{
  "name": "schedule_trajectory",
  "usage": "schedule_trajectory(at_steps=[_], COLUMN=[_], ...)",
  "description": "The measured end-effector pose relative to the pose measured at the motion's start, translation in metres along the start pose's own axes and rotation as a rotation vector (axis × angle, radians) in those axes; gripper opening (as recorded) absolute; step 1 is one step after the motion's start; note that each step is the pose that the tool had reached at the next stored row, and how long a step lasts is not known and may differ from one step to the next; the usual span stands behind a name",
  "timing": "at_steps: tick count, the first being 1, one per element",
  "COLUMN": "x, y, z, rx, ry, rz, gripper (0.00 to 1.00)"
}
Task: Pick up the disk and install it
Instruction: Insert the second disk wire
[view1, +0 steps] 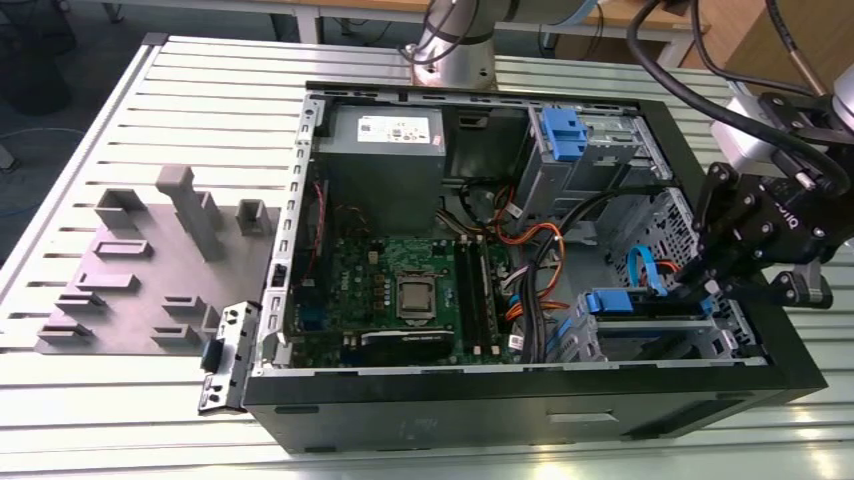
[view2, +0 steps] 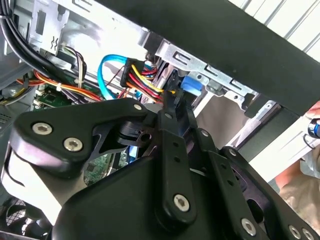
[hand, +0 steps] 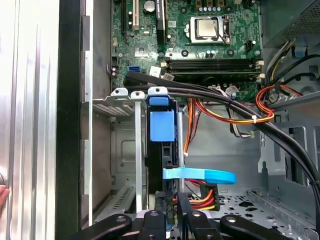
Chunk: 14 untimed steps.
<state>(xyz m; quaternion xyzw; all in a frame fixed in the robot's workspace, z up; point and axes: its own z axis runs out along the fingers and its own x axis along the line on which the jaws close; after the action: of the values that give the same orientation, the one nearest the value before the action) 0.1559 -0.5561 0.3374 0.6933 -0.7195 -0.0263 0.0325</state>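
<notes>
The black metal two-finger gripper hung inside the open black desktop computer case, its fingers slightly open near the edge of the flat silver-metal disk with blue plastic side rails, which stood on edge in the grey metal drive bay directly ahead of the fingertips. Just beside the fingers ran a flat light-blue data cable and a bundle of red, yellow and orange power wires, while the green motherboard lay farther beyond the disk, across thick black cables.
</notes>
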Motion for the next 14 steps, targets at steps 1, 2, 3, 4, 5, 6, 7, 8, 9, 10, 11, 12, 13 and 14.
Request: schedule_trajectory(at_steps=[1,2,3,4,5,6,7,8,9,10,11,12,13,14], x=[0.0000,0.0000,0.0000,0.0000,0.0000,0.0000,0.0000,0.0000,0.0000,0.0000,-0.0001,-0.0001,0.0000,0.0000], y=[-0.0003,-0.0005,-0.0007,-0.0007,-0.0008,-0.0008,-0.0008,-0.0008,-0.0008,-0.0008,-0.0009,-0.0009,-0.0009,-0.0009], z=[0.0006,0.0013,0.0020,0.0022,0.0022,0.0022,0.0024,0.0024,0.0025,0.0025,0.0031,0.0033,0.0033,0.0032], rx=[0.0000,0.0000,0.0000,0.0000,0.0001,0.0000,0.0000,0.0000,0.0000,0.0000,0.0000,0.0000,0.0000,0.0000], ry=[0.0002,0.0008,0.0011,0.0013,0.0014,0.0015,0.0012,0.0012,0.0012,0.0012,0.0008,0.0009,0.0010,0.0011], rz=[0.000,0.000,0.000,0.000,0.000,0.000,0.000,0.000,0.000,0.000,0.000,0.000,0.000,0.000], gripper=[0.24,0.24,0.24,0.24,0.24,0.24,0.24,0.24,0.24,0.24,0.24,0.24,0.24,0.24])
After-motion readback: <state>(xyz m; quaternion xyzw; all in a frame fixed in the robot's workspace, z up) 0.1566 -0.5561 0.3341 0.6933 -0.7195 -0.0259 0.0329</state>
